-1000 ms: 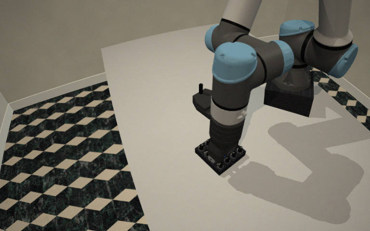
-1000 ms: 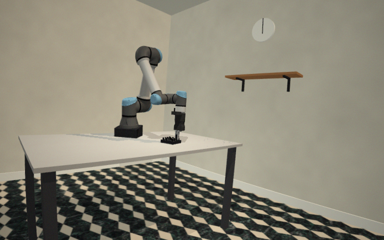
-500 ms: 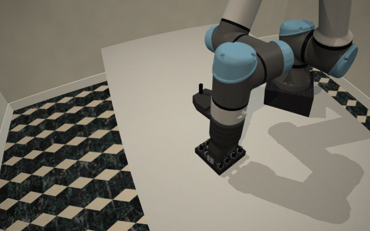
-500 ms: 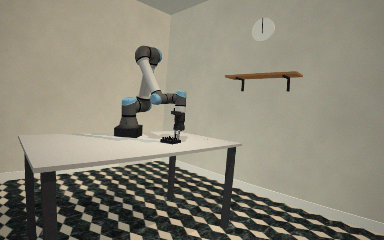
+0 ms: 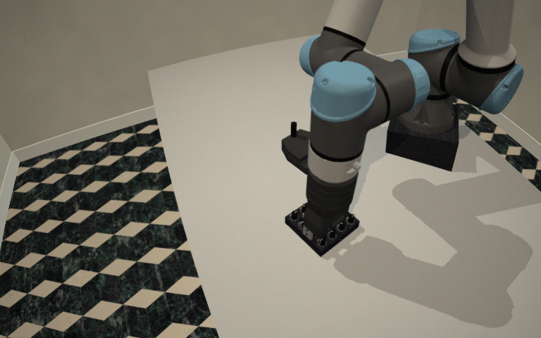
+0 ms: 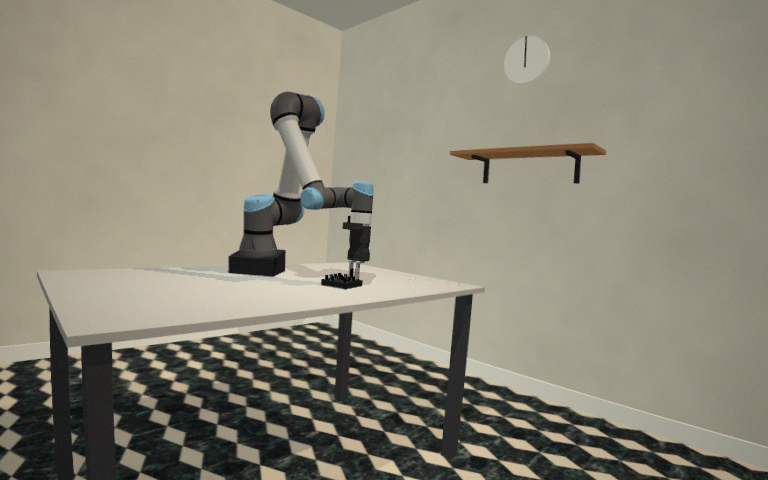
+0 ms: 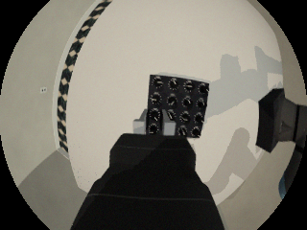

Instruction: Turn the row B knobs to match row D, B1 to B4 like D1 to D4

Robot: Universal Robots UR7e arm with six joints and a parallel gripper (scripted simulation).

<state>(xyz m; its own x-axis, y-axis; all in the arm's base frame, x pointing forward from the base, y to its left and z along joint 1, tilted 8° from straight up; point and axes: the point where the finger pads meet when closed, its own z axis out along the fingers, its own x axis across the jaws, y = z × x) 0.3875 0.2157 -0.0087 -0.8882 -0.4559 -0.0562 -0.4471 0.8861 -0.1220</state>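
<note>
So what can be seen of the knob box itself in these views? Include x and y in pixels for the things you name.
The knob box (image 5: 320, 251) (image 6: 341, 285) (image 7: 164, 106) is a squarish, flat black slab, upright on the tabletop, with rows of small black knobs ringed by pale marks. The hand (image 7: 154, 115) is down over one edge, hiding part of it; whether its fingers touch a knob is unclear.
</note>
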